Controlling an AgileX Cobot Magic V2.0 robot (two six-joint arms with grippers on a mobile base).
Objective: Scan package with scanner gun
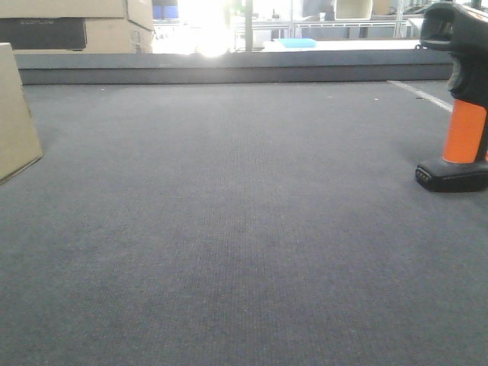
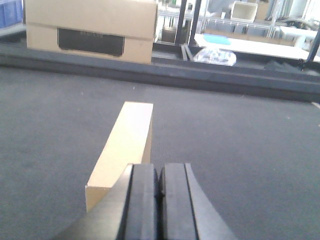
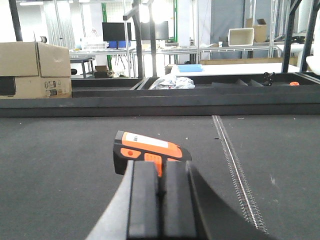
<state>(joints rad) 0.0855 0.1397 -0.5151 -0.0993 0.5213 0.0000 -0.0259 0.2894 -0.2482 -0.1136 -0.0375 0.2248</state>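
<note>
The scanner gun (image 1: pixel 465 130) is black with an orange handle and stands upright on its base at the right edge of the dark mat. In the right wrist view its orange-and-black head (image 3: pixel 150 147) sits just beyond my right gripper (image 3: pixel 160 170), which is shut and empty. The package (image 1: pixel 15 122) is a plain tan cardboard box at the far left. In the left wrist view it (image 2: pixel 125 145) lies just ahead and slightly left of my left gripper (image 2: pixel 160 172), which is shut and empty. Neither gripper shows in the front view.
A raised dark ledge (image 1: pixel 229 69) runs along the back of the mat. Large cardboard boxes (image 2: pixel 90 30) stand behind it at the left. A stitched seam (image 3: pixel 235 165) runs along the mat at the right. Shelving and tables stand beyond.
</note>
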